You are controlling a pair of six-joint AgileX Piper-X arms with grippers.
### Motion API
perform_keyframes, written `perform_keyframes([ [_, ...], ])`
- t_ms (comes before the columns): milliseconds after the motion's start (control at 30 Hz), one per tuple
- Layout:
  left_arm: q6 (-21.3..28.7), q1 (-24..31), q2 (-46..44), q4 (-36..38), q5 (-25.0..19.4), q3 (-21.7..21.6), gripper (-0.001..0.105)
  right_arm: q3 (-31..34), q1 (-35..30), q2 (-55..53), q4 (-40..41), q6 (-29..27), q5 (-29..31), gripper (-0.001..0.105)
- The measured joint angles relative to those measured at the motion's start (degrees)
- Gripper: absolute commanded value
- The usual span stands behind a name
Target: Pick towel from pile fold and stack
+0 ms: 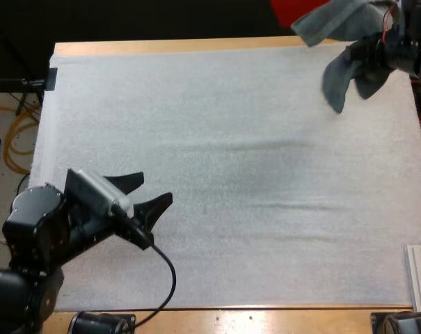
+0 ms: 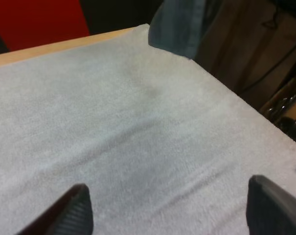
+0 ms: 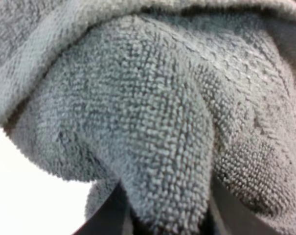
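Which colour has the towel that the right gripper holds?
The towel is plain dark grey-green, without pattern. It shows best in the right wrist view.

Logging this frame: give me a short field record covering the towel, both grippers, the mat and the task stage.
towel: dark grey-green, bunched, hanging off the mat near its far right corner
right gripper: shut on the towel, fingers pressing it from both sides
left gripper: open, over the mat's near left part, touching nothing
mat: white, bare under the left gripper
stage: towel picked up, not yet laid out or folded
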Motion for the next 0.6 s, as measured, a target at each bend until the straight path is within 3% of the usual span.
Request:
perform_keyframes([
  [167, 1.52, 0.0, -4.22, 3.2, -2.7, 0.0, 0.064, 0.0, 5.02, -6.58, 8.28, 0.0, -0.22, 0.0],
  [433, 1.77, 0.0, -9.92, 4.07, -3.12, 0.0, 0.064, 3.23, 18.16, -11.7, 18.87, 0.62, -0.39, 0.0],
  [600, 1.77, 0.0, -10.35, 4.18, -7.67, 0.0, 0.064, 7.47, 26.31, -11.48, 21.46, 2.13, 0.62, 0.0],
])
